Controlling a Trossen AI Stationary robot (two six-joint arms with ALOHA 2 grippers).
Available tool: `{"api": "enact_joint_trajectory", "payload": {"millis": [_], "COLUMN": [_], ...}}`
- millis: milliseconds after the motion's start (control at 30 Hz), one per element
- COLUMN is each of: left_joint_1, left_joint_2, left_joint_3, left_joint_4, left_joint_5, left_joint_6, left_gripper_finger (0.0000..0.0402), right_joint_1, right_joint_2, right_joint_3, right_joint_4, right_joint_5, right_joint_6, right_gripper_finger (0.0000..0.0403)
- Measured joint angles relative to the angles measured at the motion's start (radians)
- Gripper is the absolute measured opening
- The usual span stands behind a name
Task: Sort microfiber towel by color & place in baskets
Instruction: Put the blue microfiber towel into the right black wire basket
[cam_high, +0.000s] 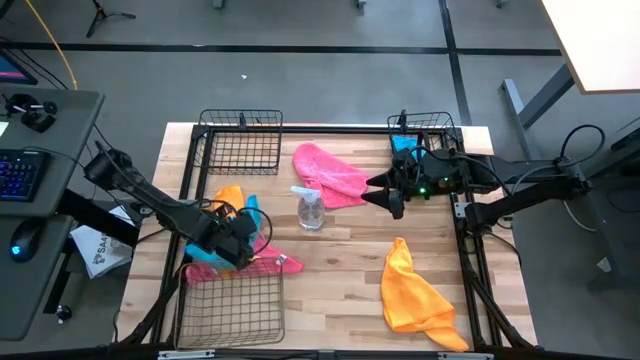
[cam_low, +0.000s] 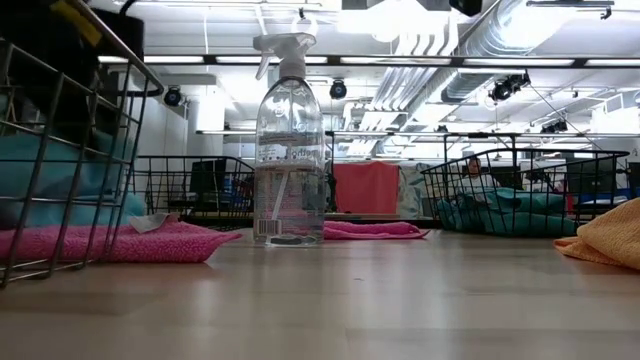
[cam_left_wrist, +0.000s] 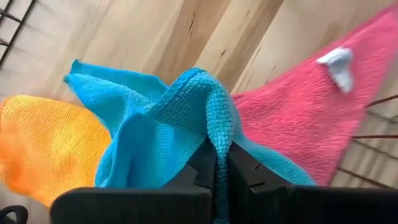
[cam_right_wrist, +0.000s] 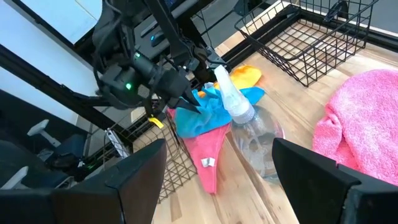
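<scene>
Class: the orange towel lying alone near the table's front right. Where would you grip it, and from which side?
Come straight down from above onto the raised peak at the far end of the orange towel. It bunches into a narrow ridge there, while the wider near part lies flatter.

Two dark jointed arms, matte black housings. Green indicator light on right arm's wrist (cam_high: 424, 187); green light on left arm's wrist (cam_right_wrist: 127, 86). Black cable looped behind right arm's base. Blocky black fingers (cam_right_wrist: 134, 177).
</scene>
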Motion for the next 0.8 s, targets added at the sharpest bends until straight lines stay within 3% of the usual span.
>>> {"api": "enact_joint_trajectory", "payload": {"millis": [233, 433, 600, 800], "left_joint_1": [0.000, 0.025, 0.085, 0.156], "left_joint_2": [-0.112, -0.163, -0.145, -0.034], "left_joint_3": [0.111, 0.315, 0.534, 0.792], "left_joint_4": [-0.003, -0.005, 0.037, 0.134], "left_joint_5": [-0.036, -0.174, -0.240, -0.206], "left_joint_6": [0.122, 0.290, 0.487, 0.724], "left_gripper_finger": [0.0001, 0.0000, 0.0000, 0.0000], "right_joint_1": [0.000, 0.000, 0.001, 0.025], "right_joint_2": [0.000, 0.000, 0.011, 0.088], "right_joint_3": [0.000, 0.000, 0.000, 0.003], "right_joint_4": [0.021, 0.069, 0.252, 0.496], "right_joint_5": [0.000, 0.000, 0.000, -0.034], "right_joint_6": [0.000, -0.005, -0.034, -0.147], "right_gripper_finger": [0.0288, 0.0288, 0.0288, 0.0288]}}
